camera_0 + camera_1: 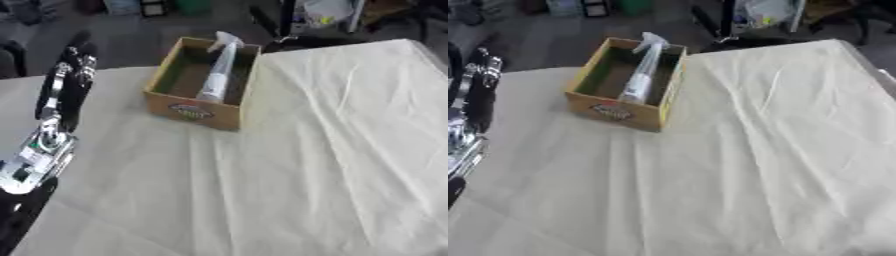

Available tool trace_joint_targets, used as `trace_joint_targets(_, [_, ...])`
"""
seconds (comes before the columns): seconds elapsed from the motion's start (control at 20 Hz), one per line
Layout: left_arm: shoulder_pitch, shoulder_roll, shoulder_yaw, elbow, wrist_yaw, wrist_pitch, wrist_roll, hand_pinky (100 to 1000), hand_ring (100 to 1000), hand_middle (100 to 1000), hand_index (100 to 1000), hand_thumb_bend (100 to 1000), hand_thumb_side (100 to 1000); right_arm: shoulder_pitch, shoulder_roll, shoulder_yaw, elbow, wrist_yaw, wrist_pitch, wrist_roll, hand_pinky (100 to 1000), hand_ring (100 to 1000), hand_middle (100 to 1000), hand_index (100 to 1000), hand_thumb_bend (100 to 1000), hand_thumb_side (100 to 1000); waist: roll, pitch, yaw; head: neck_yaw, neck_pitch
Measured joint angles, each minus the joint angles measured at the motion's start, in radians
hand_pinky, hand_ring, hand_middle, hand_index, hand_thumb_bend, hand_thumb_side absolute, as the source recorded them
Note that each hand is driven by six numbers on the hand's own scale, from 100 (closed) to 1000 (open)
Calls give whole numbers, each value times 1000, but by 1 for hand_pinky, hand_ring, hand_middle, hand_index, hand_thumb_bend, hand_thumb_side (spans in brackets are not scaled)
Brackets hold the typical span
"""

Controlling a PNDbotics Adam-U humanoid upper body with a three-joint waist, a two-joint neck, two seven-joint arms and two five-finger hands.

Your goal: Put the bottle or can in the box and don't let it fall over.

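A clear spray bottle (219, 70) with a white trigger head lies tilted inside an open cardboard box (194, 111) at the table's far middle. Its head rises above the box's rim. My left hand (72, 70) is raised at the left edge of the table, well to the left of the box. Its dark fingers point up and hold nothing. My left forearm (35, 155) with silver joints runs down to the lower left corner. My right hand shows in neither view.
A cream cloth (297, 165) covers the table, with creases running across it. Beyond the far edge are a dark floor, a chair (297, 40) and clutter. The table's right corner lies at the upper right.
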Motion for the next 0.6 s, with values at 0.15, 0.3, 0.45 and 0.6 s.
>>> trace_joint_targets(0.15, [67,-65,17,-68,-24,-8,-4,1000,1000,1000,956,100,796,2,-2,2,0,32,36,36,534,1000,1000,858,100,470,0,-5,18,6,20])
trace_joint_targets(0.3, [132,-130,30,-134,-60,13,-7,1000,1000,1000,961,100,818,9,-3,8,0,49,74,74,541,1000,1000,877,100,470,-2,-8,25,15,39])
trace_joint_targets(0.45, [200,-196,40,-193,-87,50,-10,1000,1000,1000,967,100,855,11,-3,20,0,50,112,112,545,1000,1000,886,100,470,-9,-15,35,24,54])
trace_joint_targets(0.6, [252,-267,50,-230,-108,93,-17,1000,1000,1000,967,100,863,20,-4,30,0,48,137,137,546,1000,1000,889,100,470,-18,-26,38,31,67])
